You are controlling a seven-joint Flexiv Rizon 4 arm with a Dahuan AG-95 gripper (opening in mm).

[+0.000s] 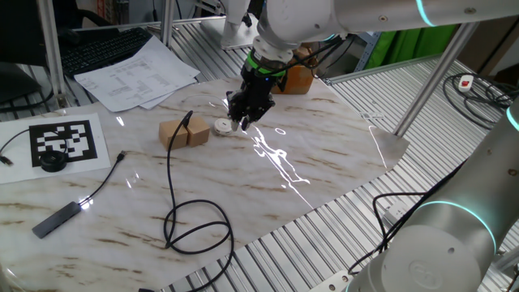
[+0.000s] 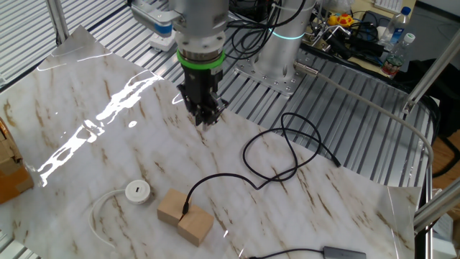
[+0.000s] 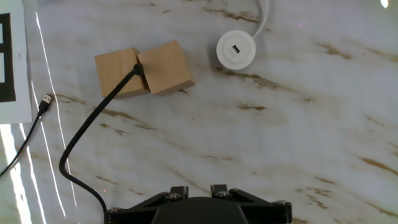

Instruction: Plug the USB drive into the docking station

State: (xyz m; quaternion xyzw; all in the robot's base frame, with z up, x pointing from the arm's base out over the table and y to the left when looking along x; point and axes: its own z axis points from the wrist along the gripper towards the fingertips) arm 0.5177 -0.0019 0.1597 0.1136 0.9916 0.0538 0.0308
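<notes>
The USB drive [image 3: 138,70] is the small black plug tip of a long looping black cable, wedged between two tan wooden blocks [image 3: 163,66]. It also shows between those blocks in the fixed views [image 1: 188,120] [image 2: 185,210]. The docking station [image 3: 236,49] is a small round white disc with a slot, lying flat to the right of the blocks [image 1: 223,126] [image 2: 136,191]. My gripper [image 3: 199,190] hangs above the marble table, apart from both [image 1: 242,122] [image 2: 203,119]. Its two fingertips show a narrow gap with nothing between them.
A white cable [image 2: 100,208] runs from the disc. A dark flat stick [image 1: 57,219] on a thin cable lies at the table's front, its plug [image 3: 45,102] beside a marker sheet [image 1: 65,139] with a black puck [image 1: 53,161]. Papers [image 1: 134,73] lie behind.
</notes>
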